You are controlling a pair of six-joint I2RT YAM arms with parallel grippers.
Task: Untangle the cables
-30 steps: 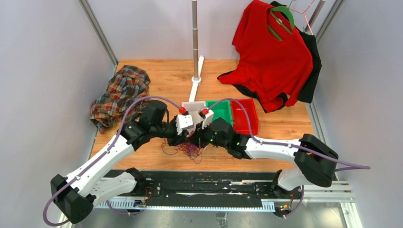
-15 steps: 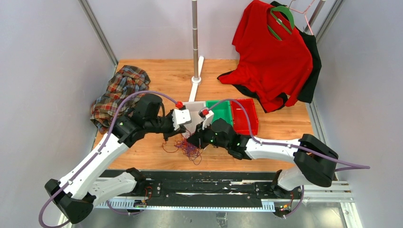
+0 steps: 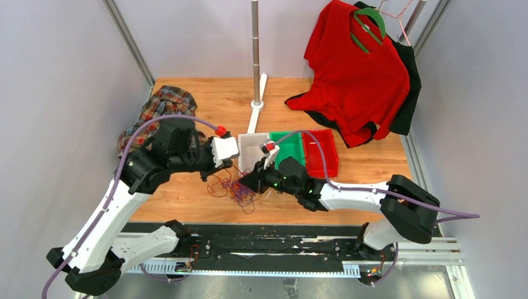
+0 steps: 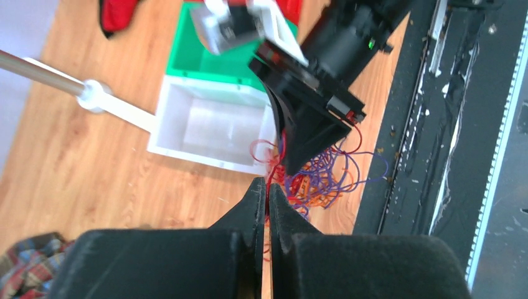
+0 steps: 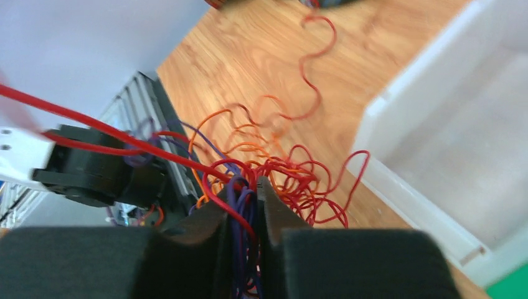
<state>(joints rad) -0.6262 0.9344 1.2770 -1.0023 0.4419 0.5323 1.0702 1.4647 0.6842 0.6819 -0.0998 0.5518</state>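
on the bench (image 3: pixel 187 202), just in front of the white bin (image 3: pixel 254 151), the cables (image 3: pixel 236 190) lie in one loose knot of red, orange and purple loops. the left pincer (image 4: pixel 266 190) is closed, its fingers pressed together on a red strand (image 5: pixel 93 126) that runs taut from it into the knot. the right pincer (image 5: pixel 252 187) sits low over the heap from the other side. its fingers are nearly together with a small bundle of purple and red loops caught between them, so it looks to be gripping that bundle. the two pincers are near each other, with the knot between and below them.

the job looks to be at an early stage. no cable lies apart on its own, and the three colours wind through one another. one red strand is drawn out straight, and a few orange and red loops spread loosely toward the bin. that is all the loosening to be seen. nearly everything is left: each cord has to be drawn free of the knot and laid apart from the rest.
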